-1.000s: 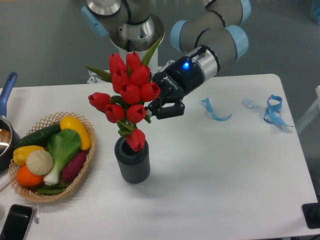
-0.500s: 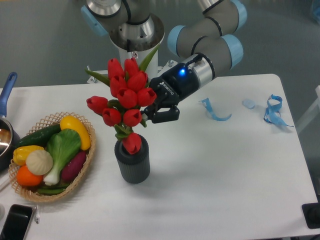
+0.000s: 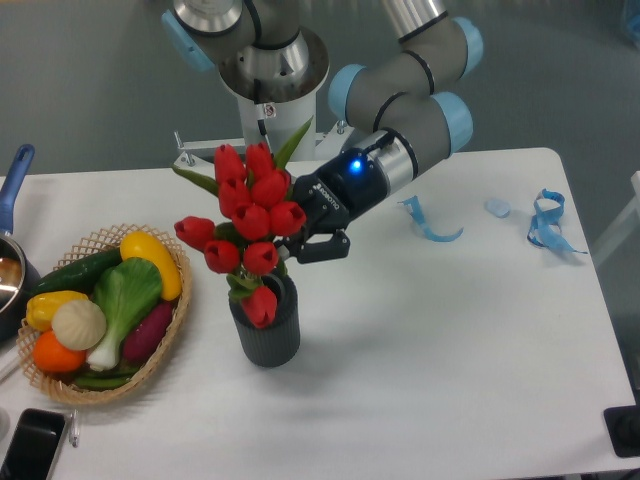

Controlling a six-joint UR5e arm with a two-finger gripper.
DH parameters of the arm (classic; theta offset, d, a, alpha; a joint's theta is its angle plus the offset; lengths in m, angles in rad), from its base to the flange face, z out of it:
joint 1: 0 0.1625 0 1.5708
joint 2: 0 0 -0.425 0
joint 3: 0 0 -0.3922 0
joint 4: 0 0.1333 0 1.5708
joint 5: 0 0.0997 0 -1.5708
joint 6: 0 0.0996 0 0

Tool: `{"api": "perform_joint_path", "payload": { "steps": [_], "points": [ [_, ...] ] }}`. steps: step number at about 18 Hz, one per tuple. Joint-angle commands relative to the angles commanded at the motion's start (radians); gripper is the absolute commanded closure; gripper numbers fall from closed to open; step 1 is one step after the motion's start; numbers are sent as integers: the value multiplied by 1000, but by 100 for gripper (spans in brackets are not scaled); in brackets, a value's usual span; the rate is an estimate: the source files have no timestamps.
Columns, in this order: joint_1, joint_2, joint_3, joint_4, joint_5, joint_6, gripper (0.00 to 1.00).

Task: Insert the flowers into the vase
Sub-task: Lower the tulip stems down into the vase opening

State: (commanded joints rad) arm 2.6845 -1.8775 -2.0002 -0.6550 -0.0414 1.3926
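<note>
Where the bench (image 3: 430, 350) is nearest to the camera, a black phone (image 3: 30, 446) lies to the left of the vase (image 3: 266, 322). The wicker basket (image 3: 165, 330) of vegetables stands just left of the vase. The flowers (image 3: 245, 215) stand in the mouth of the vase, their buds above it. Above the vase, the hand (image 3: 296, 243) is closed on the flowers.

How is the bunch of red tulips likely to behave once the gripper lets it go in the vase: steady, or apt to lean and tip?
The flowers spread wider than the vase, so they probably lean. Most buds sit high above the mouth, so the load looks top-heavy. The vase is short with a flat base, so it likely stays upright. The gripper holds the bunch.
</note>
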Motion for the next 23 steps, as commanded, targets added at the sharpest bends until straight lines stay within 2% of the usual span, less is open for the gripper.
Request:
{"api": "perform_joint_path", "payload": {
  "steps": [9,23],
  "points": [
    [9,-40,-101,-2,2,175,65],
    [21,-74,-106,-2,55,210,63]
  ]
}}
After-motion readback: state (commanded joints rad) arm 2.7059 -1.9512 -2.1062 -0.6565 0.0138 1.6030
